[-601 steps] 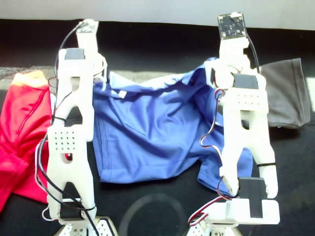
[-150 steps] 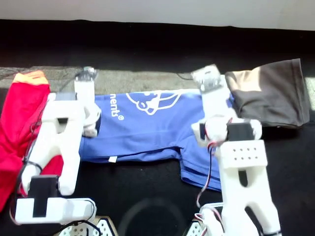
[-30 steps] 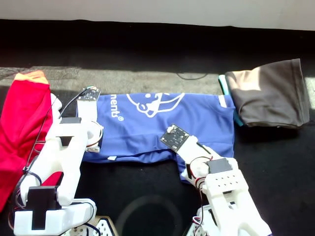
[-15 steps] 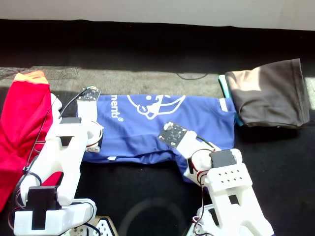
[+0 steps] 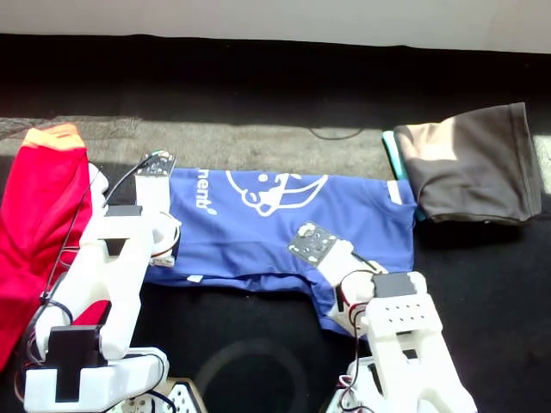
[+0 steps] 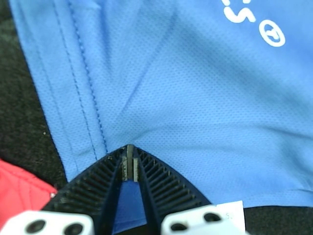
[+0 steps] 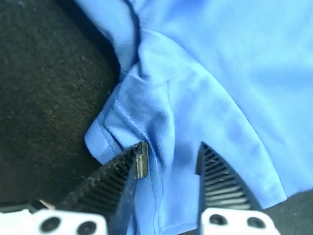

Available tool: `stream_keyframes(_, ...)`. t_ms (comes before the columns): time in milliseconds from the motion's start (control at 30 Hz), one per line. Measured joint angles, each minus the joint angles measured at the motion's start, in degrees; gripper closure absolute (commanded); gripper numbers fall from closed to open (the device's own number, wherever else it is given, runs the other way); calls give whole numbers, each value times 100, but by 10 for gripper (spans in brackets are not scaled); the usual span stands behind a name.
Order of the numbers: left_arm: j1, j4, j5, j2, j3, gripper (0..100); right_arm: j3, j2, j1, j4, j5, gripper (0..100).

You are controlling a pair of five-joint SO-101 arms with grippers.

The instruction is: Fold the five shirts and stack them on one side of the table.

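Note:
A blue shirt (image 5: 258, 224) with a white print lies folded across the middle of the black table. My left gripper (image 5: 162, 248) is at the shirt's left edge; in the left wrist view the left gripper (image 6: 128, 165) is shut on a pinch of blue shirt (image 6: 195, 98). My right gripper (image 5: 327, 275) hangs over the shirt's near right sleeve. In the right wrist view the right gripper (image 7: 171, 159) is open, and its fingers straddle the bunched blue sleeve (image 7: 161, 88). A red shirt (image 5: 39, 215) lies crumpled at the far left.
A folded dark grey shirt (image 5: 473, 168) lies at the back right with a teal edge (image 5: 392, 153) showing under it. Bare black table (image 5: 258, 86) stretches behind the shirts and along the front (image 5: 258, 344) between the two arm bases.
The right arm's wrist has come forward over the near right sleeve. The blue shirt has slid slightly to the right. The left arm has moved to the shirt's left edge.

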Motion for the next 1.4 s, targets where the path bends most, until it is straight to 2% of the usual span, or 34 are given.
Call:
stream_keyframes(133,0,0,0,0,0,991,-484,0,44,765,62,807)
stream_keyframes(300,0,0,0,0,0,991,-774,0,44,1512,624,804)
stream_keyframes(433,0,0,0,0,0,991,-774,0,-255,1925,835,804)
stream_keyframes(567,0,0,0,0,0,991,-440,-9,-615,1697,844,803)
stream_keyframes(900,0,0,0,9,0,991,607,-35,-633,316,677,808)
stream_keyframes(967,0,0,0,9,0,991,677,-35,-624,211,677,847)
stream_keyframes(1067,0,0,0,9,0,991,677,-44,-633,97,659,997)
stream_keyframes(1233,0,0,0,9,0,991,624,-70,-598,62,651,993)
stream_keyframes(1400,0,0,0,9,0,991,0,-44,-88,105,659,992)
